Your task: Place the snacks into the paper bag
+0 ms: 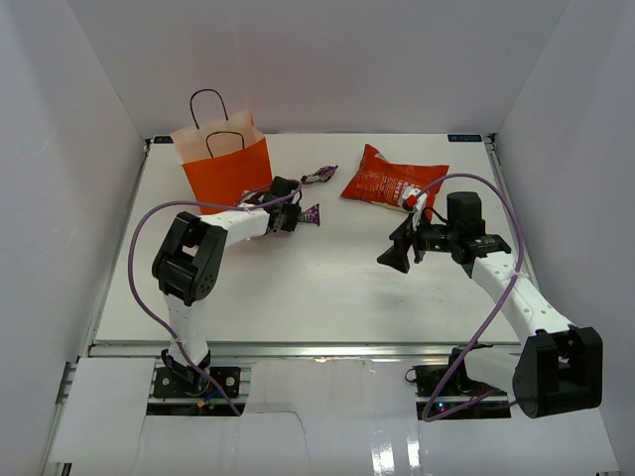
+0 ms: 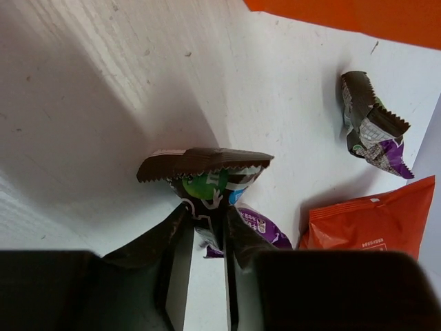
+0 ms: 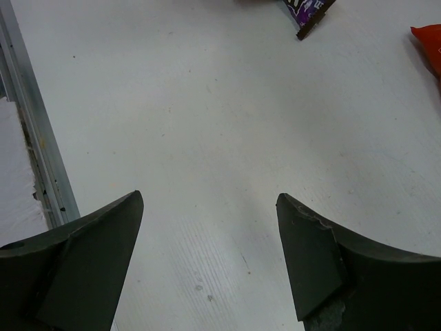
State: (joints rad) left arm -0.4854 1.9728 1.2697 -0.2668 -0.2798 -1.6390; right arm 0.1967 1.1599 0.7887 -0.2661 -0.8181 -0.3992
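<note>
The orange paper bag (image 1: 226, 167) stands upright at the back left; its wall also shows in the left wrist view (image 2: 358, 15). My left gripper (image 1: 294, 215) (image 2: 207, 207) is just right of the bag and is shut on a dark purple candy packet (image 1: 311, 213) (image 2: 203, 167), low over the table. A second dark purple packet (image 1: 319, 175) (image 2: 372, 127) lies beyond it. The red chip bag (image 1: 394, 179) (image 2: 375, 224) lies flat at the back right. My right gripper (image 1: 400, 254) (image 3: 210, 207) is open and empty, in front of the chip bag.
White walls enclose the table on three sides. A metal rail (image 3: 31, 138) runs along the table edge in the right wrist view. A packet corner (image 3: 310, 10) and the chip bag's edge (image 3: 431, 41) show at the top of that view.
</note>
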